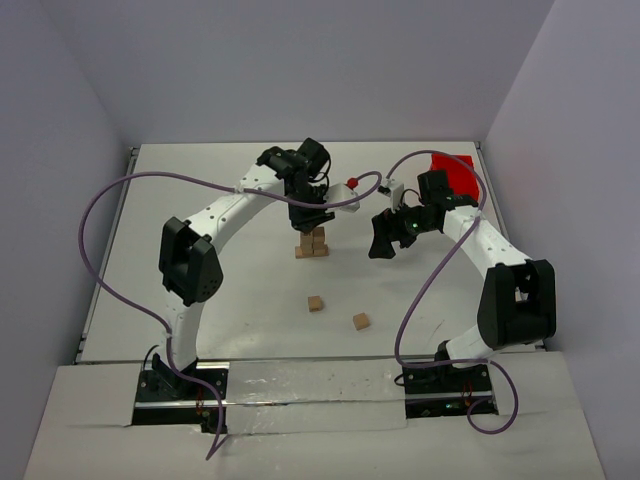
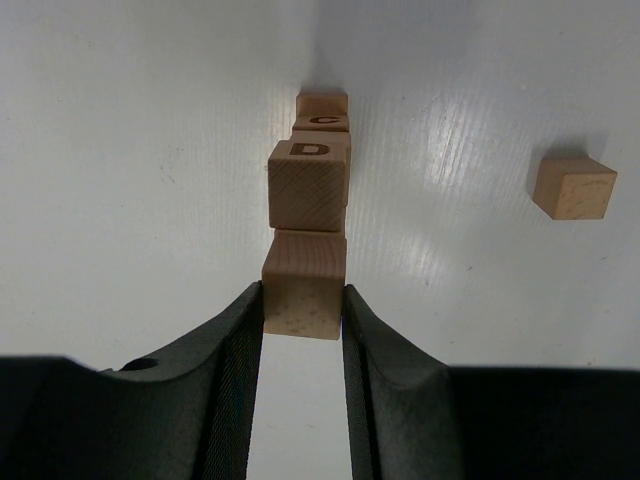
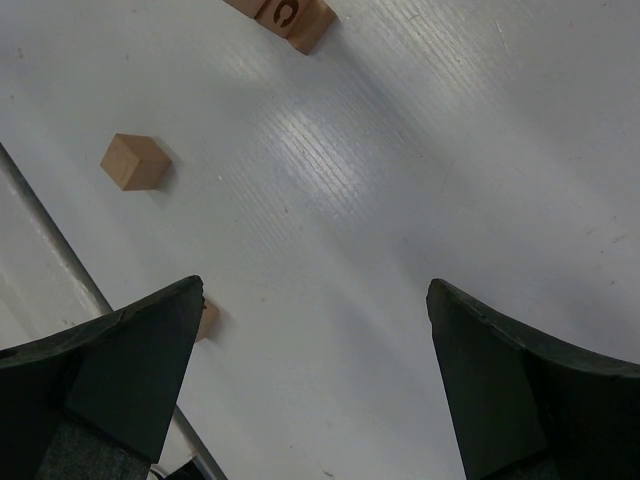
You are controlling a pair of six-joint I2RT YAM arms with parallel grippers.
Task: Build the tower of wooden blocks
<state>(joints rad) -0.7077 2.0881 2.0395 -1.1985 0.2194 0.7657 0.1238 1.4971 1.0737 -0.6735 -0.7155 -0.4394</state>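
Note:
The tower (image 1: 312, 243) of tan wood blocks stands mid-table. My left gripper (image 1: 312, 217) hangs straight over it. In the left wrist view that gripper (image 2: 303, 297) is shut on a plain wood block (image 2: 304, 280), pinched between both pads. Beneath it lie a block marked D (image 2: 308, 185) and one marked C (image 2: 322, 121). Whether the held block touches the stack I cannot tell. My right gripper (image 1: 384, 242) hovers to the tower's right, apart from it, open and empty (image 3: 312, 295). Loose blocks lie at the front (image 1: 316, 303) (image 1: 361, 321).
A red bin (image 1: 455, 174) sits at the back right behind the right arm. One loose block (image 2: 572, 187) shows right of the stack in the left wrist view. The right wrist view has another block (image 3: 133, 161) and the table's edge rail (image 3: 60, 250).

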